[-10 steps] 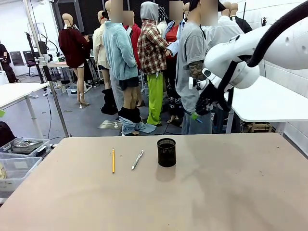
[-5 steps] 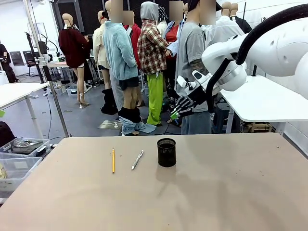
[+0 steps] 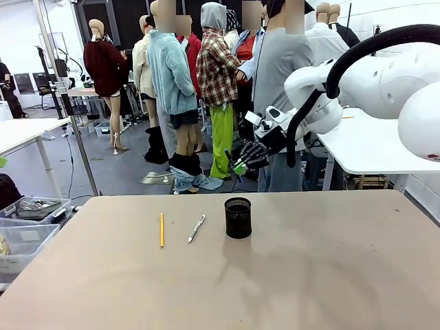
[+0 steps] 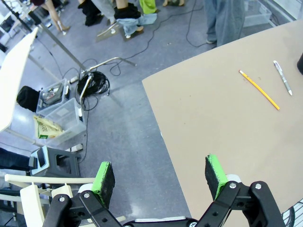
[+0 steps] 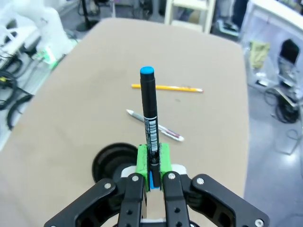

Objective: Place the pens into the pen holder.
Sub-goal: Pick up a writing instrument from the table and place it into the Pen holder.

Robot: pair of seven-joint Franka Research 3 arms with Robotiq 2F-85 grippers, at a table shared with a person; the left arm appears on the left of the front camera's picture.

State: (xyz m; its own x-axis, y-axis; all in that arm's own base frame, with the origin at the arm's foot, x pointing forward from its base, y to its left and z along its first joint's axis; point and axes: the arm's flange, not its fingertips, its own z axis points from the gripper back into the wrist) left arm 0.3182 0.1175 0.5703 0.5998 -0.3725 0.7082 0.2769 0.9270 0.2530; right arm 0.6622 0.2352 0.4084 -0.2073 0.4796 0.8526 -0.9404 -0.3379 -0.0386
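My right gripper (image 3: 240,165) hangs above and just behind the black mesh pen holder (image 3: 238,217), shut on a black marker (image 5: 149,113) with a blue cap. The right wrist view has the pen holder (image 5: 112,161) to the left of the fingers. On the table left of the holder lie a yellow pencil (image 3: 161,229) and a silver-white pen (image 3: 196,227), side by side; in the right wrist view both lie beyond the marker. My left gripper (image 4: 160,176) is open and holds nothing, off the table's left edge over the floor, with the pencil (image 4: 259,89) and pen (image 4: 283,77) far off.
Clear plastic bins (image 3: 27,220) sit on the floor off the table's left corner, with cables (image 4: 92,85) nearby. A white table (image 3: 378,141) stands behind at the right. People stand past the far edge. The near tan tabletop (image 3: 289,289) is bare.
My right arm has swung left with the marker, from the far right to above the pen holder. The pencil, pen and holder have not moved.
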